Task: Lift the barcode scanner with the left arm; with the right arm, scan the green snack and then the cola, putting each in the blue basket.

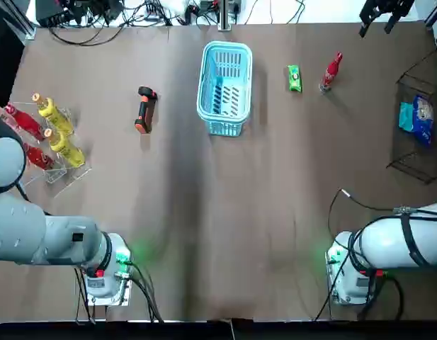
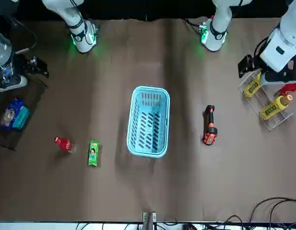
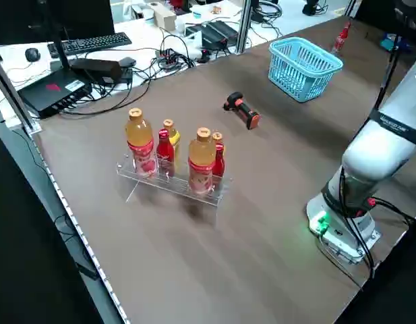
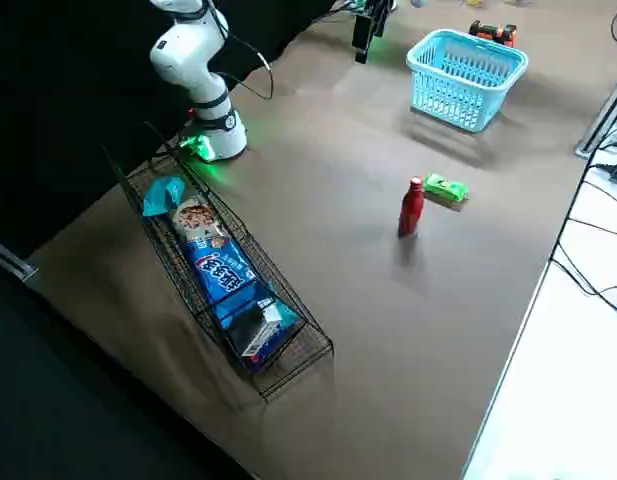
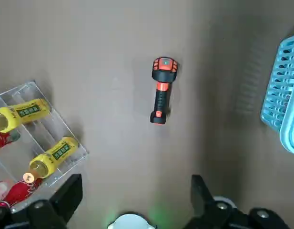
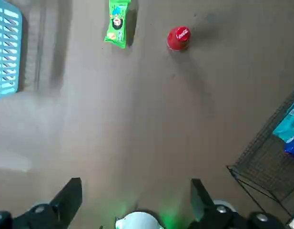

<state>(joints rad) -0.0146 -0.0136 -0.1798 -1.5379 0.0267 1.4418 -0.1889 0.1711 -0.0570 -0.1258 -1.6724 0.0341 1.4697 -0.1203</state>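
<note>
Currently at step one: scanner pickup by the left arm, not yet begun

On the left arm, the left gripper hangs above the table with its fingers spread and nothing between them; the right gripper is likewise spread and empty, raised over its own side. Further out, the barcode scanner lies flat on the left half, apart from the blue basket, which holds nothing. Right of the basket lies the green snack, with the cola standing upright just beside it. Judged next move: lower the left gripper over the scanner's black handle, set the fingers across its narrow width, close, then lift; the right arm should wait until the scanner is up
</note>
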